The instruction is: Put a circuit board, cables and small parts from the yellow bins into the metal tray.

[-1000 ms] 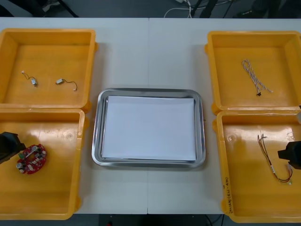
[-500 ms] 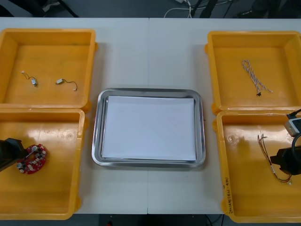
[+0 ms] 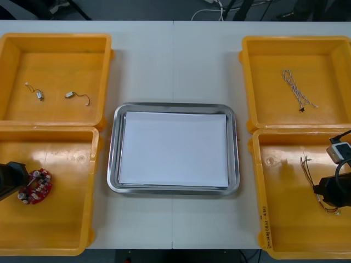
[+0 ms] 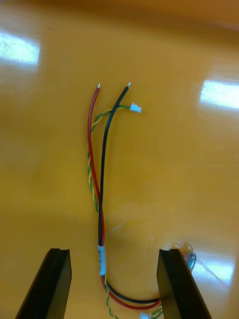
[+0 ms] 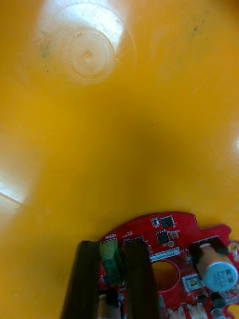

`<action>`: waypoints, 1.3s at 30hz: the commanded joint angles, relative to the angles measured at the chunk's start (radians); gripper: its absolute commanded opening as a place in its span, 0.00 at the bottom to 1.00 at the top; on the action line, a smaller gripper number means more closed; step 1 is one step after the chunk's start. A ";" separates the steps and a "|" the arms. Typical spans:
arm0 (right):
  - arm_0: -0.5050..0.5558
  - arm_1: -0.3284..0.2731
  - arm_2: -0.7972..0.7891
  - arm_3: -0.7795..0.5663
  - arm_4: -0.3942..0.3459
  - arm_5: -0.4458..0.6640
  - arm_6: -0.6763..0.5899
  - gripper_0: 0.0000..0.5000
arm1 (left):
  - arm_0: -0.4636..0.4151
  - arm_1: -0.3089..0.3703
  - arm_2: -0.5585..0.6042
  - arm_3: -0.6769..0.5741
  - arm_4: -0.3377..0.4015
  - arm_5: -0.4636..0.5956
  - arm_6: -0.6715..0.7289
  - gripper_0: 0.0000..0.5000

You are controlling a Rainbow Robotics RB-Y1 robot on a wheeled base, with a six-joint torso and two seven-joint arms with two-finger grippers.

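Left end effector (image 5: 113, 251) pinches the board (image 5: 167, 234) (we lift it level); right end effector (image 4: 113, 256) gapes over cables (image 4: 102, 199) we must straddle.

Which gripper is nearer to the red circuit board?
Left. The left gripper is shut on the red circuit board at its edge; the right gripper stands open astride the cables in a yellow bin beyond the metal tray.

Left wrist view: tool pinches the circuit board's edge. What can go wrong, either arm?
The left tool grips the circuit board only at its rim, on a green component; lifted, it may pivot, slip out or damage that part.
The right tool, open, straddles the red and black cable lying flat on the yellow bin floor; closing might catch only some strands.
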 commanded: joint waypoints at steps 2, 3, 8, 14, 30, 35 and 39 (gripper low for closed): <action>0.019 -0.044 0.043 0.034 0.010 -0.044 0.037 1.00 | 0.026 -0.008 -0.013 -0.010 -0.007 -0.014 0.003 0.00; 0.019 -0.044 0.049 0.037 0.011 -0.049 0.031 1.00 | 0.026 -0.007 -0.013 -0.010 -0.004 -0.014 0.003 0.00; 0.019 -0.045 0.063 0.039 0.011 -0.049 0.026 1.00 | 0.026 0.004 -0.013 -0.010 0.011 -0.016 0.008 0.00; 0.019 -0.045 0.087 0.037 0.046 -0.059 0.012 1.00 | 0.018 0.035 -0.004 -0.010 0.046 -0.003 0.012 0.00; -0.004 -0.045 0.116 0.056 0.050 -0.072 -0.006 1.00 | -0.112 0.130 0.085 -0.016 0.074 0.254 -0.008 0.00; -0.030 -0.045 0.147 0.083 0.046 -0.087 -0.006 1.00 | -0.169 0.153 0.101 -0.044 0.075 0.353 -0.014 0.00; -0.033 -0.045 0.153 0.083 0.046 -0.087 -0.009 1.00 | -0.206 0.176 0.099 -0.064 0.086 0.420 -0.020 0.00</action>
